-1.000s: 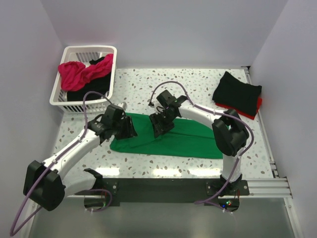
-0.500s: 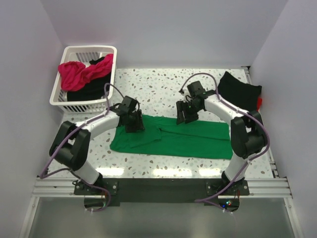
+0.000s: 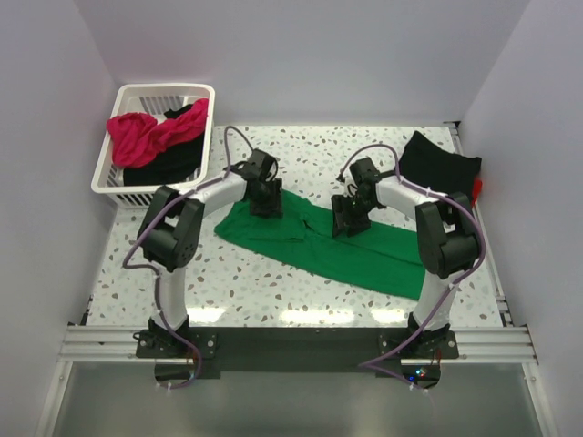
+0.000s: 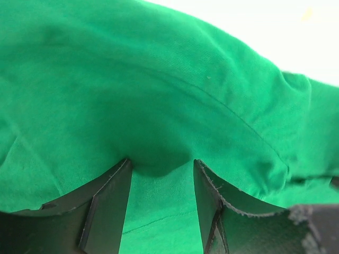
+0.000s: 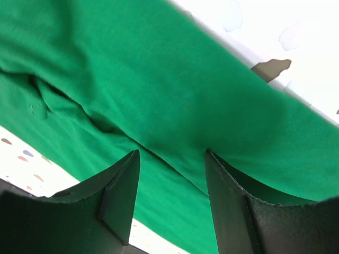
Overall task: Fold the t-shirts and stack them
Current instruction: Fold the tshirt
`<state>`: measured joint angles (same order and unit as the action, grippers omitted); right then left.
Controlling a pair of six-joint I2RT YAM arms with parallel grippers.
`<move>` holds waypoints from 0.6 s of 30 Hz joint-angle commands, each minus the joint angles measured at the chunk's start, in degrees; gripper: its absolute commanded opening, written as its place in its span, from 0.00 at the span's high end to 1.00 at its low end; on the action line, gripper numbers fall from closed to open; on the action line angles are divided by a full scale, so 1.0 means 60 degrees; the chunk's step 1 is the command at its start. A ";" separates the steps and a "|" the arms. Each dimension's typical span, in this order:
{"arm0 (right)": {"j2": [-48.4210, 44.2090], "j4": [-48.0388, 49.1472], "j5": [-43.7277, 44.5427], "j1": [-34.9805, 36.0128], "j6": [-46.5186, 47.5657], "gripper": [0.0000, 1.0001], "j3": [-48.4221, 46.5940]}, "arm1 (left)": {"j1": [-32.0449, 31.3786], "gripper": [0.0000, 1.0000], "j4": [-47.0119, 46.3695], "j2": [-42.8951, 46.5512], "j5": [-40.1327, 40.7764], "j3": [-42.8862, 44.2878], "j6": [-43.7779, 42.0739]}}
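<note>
Green t-shirt (image 3: 383,259) lying spread across the centre of the speckled surface (image 3: 264,291), slanting toward the lower right. Left end effector (image 3: 266,205) and right end effector (image 3: 347,221) sit at its upper edge, fingers about half parted, tips pressed into the cloth; whether a fold is pinched cannot be told. Black t-shirt (image 3: 437,168) lies folded at upper right.
</note>
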<state>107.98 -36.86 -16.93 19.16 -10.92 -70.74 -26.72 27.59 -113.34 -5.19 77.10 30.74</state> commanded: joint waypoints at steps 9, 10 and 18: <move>0.0240 -0.0214 0.0536 0.0000 -0.0597 0.44 0.0379 | 0.0922 0.44 0.1685 -0.3508 0.0514 0.4183 -0.1652; 0.0138 -0.0257 0.0551 0.0000 -0.0771 0.44 0.0422 | 0.0981 0.44 0.1772 -0.3827 0.0528 0.4650 -0.1681; -0.0317 -0.0331 -0.0020 0.0001 -0.1359 0.44 0.0774 | 0.1128 0.44 0.1247 -0.4840 -0.0291 0.6353 -0.2150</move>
<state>106.98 -35.16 -16.88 19.16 -17.15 -68.95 -21.58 35.31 -137.03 -8.38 114.41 22.09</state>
